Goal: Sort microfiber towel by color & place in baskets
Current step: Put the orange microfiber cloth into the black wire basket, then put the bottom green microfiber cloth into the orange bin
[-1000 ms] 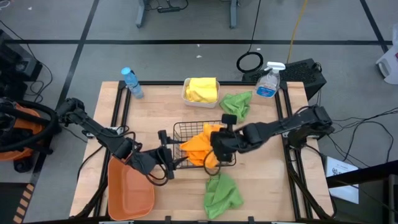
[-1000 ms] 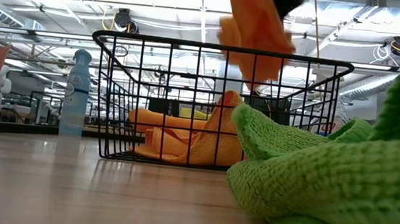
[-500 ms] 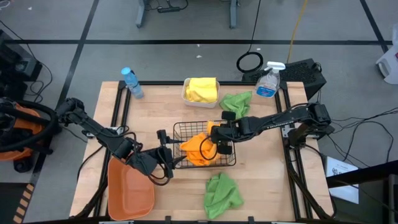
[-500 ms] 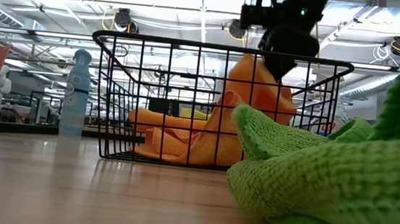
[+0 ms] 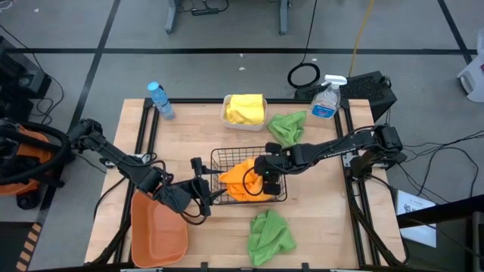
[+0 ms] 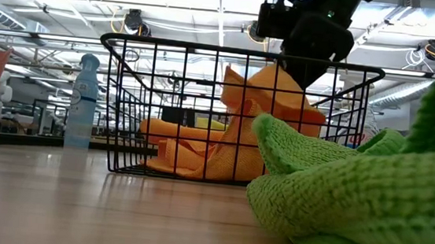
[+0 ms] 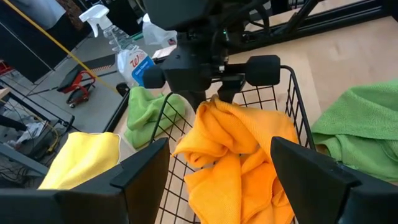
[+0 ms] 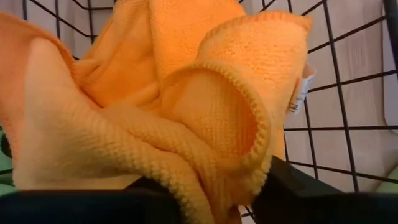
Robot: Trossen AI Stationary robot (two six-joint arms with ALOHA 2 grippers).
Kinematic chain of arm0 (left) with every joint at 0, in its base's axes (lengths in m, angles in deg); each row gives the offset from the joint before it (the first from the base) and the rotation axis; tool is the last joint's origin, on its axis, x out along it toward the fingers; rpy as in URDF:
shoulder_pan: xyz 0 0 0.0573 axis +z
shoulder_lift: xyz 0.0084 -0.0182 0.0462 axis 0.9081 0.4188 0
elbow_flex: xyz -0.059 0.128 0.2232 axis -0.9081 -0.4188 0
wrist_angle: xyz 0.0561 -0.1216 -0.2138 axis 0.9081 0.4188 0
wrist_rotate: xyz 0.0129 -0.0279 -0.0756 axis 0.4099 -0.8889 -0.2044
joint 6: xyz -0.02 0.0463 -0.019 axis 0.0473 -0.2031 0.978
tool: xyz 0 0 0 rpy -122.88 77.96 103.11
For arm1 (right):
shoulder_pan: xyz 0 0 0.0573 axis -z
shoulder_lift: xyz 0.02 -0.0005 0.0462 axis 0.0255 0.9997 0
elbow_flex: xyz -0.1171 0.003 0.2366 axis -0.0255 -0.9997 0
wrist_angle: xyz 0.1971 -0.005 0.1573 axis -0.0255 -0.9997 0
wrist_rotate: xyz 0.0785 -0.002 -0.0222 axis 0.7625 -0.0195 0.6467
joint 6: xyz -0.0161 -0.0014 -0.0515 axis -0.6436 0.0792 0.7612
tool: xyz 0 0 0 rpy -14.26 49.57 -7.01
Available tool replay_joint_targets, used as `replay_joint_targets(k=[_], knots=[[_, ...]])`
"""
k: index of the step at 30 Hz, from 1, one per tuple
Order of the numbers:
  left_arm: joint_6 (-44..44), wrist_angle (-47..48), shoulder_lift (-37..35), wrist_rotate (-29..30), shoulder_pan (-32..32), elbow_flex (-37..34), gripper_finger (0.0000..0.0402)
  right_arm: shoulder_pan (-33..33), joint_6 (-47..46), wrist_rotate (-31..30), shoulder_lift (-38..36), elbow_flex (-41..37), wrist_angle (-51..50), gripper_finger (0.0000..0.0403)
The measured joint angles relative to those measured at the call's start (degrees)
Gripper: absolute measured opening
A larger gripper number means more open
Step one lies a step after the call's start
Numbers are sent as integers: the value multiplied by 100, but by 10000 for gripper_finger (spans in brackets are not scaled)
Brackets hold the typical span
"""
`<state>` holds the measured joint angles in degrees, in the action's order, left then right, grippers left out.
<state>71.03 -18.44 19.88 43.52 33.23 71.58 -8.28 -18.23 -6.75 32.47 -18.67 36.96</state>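
Overhead, a wooden counter [image 5: 189, 136] is seen from straight above, with a dark robot arm at each side. At far left, a blue-capped water bottle [image 5: 159, 100] stands near the back edge. Below it, an orange-brown plastic tub [image 5: 157, 229] sits at the front left corner, with no cloth inside. The left tool [image 5: 203, 187] rests just beside the black wire-mesh basket [image 5: 218, 156], its fingers spread and holding nothing.

At the middle back, a small white tub [image 5: 243, 109] holds yellow cloth [image 5: 246, 106]. The wire-mesh basket, at centre, holds a heap of orange cloth [image 5: 240, 180]. The right tool [image 5: 261, 183] reaches down into this basket; its fingers are parted only slightly, with orange cloth lying between them, seemingly just being let go.

Right of centre, one green towel [image 5: 287, 127] lies loose near a clear spray bottle [image 5: 325, 100]. Another green towel [image 5: 270, 234] lies at the front edge.

Judging by this, yellow and orange are sorted; both green towels remain, presumably for the empty tub.
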Motion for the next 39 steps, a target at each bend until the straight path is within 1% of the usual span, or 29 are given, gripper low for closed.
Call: replay_joint_targets(k=[5, 10, 17, 23, 27, 33, 39], knots=[[0, 31, 0, -44, 0, -2, 286, -44, -68, -4, 0, 43, -19, 158], [11, 160, 0, -55, 0, -4, 286, -192, -185, 1, -4, 341, -251, 178], [15, 149, 0, -69, 0, -4, 286, -572, -665, 0, -20, 1029, -1047, 182], [18, 117, 0, -113, 0, -4, 286, -1123, -989, -12, -48, 1150, -1143, 182], [13, -95, 17, -589, 0, -4, 286, -1489, -1425, -71, -48, 1154, -1156, 183], [-205, -768, 205, -1322, 0, -4, 286, -2071, -1902, -480, -95, 1154, -1300, 183], [-505, -1289, 502, -1841, 0, -4, 286, -2635, -2300, -931, -291, 1154, -1317, 183]])
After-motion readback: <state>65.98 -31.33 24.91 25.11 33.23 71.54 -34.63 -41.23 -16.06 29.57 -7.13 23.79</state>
